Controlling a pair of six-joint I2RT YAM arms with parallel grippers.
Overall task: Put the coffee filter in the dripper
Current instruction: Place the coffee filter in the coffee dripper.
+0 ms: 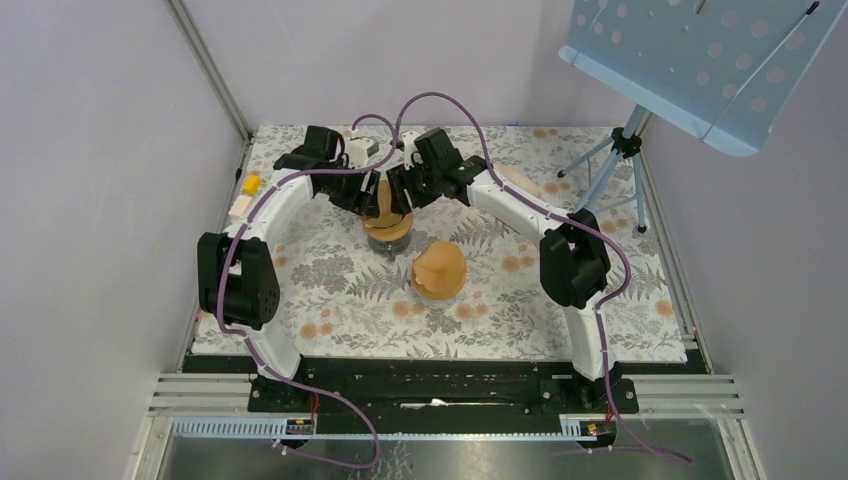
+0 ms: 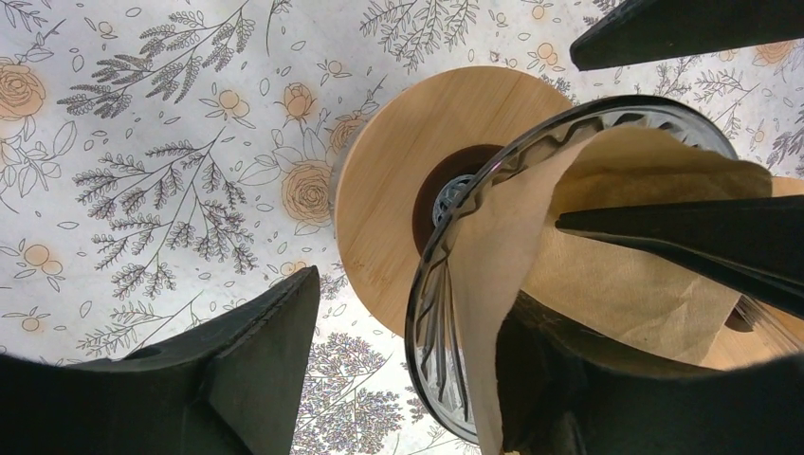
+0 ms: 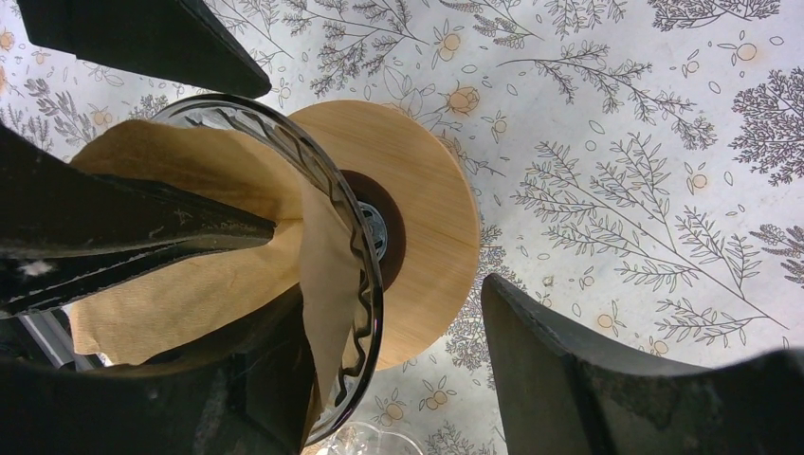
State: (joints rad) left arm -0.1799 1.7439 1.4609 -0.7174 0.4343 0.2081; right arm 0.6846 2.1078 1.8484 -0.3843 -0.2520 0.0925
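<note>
The glass dripper [image 1: 388, 222] with a round wooden collar [image 2: 389, 199] stands at the table's middle back. A brown paper coffee filter [image 2: 616, 275] sits inside it, and its edge folds out over the rim [image 3: 327, 275]. My left gripper [image 2: 408, 303] is open and straddles the rim, with one finger outside and one inside the filter. My right gripper [image 3: 393, 294] is open and straddles the opposite rim the same way. In the top view the left gripper [image 1: 365, 200] and the right gripper [image 1: 405, 190] meet over the dripper.
A stack of brown filters [image 1: 440, 268] lies just in front of the dripper. A clear glass vessel [image 3: 379, 441] shows below the dripper. A tripod [image 1: 620, 160] with a blue perforated board stands at the back right. A small yellow object [image 1: 250, 184] lies at the left edge.
</note>
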